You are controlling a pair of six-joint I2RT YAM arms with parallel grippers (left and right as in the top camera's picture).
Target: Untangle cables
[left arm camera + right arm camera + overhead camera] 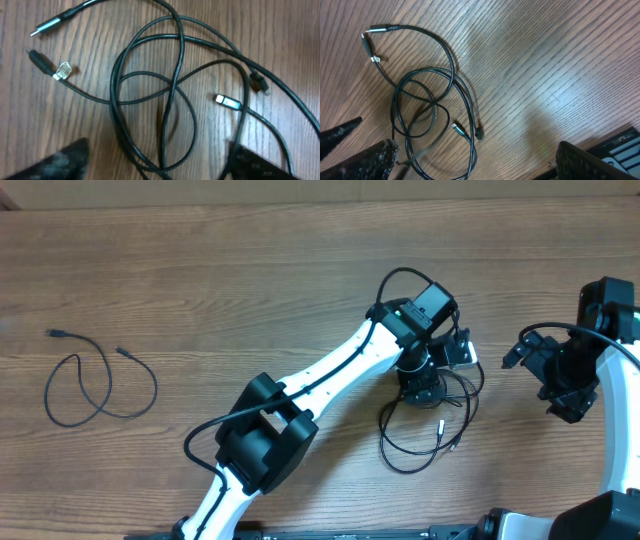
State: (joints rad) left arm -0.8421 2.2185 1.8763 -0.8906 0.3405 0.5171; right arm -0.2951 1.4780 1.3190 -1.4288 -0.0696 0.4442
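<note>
A bunch of thin black cables lies looped together on the wooden table, right of centre. My left gripper hangs right over its top edge. In the left wrist view the loops cross each other, and several strands run between the two wide-open fingers of the left gripper. A silver-tipped plug lies among them. My right gripper is to the right of the bunch, open and empty. In the right wrist view the right gripper has its left finger next to the tangle.
One separate black cable lies loosely looped at the far left of the table. A plug with a clear tag and a silver plug lie at the edge of the bunch. The left arm crosses the table's middle.
</note>
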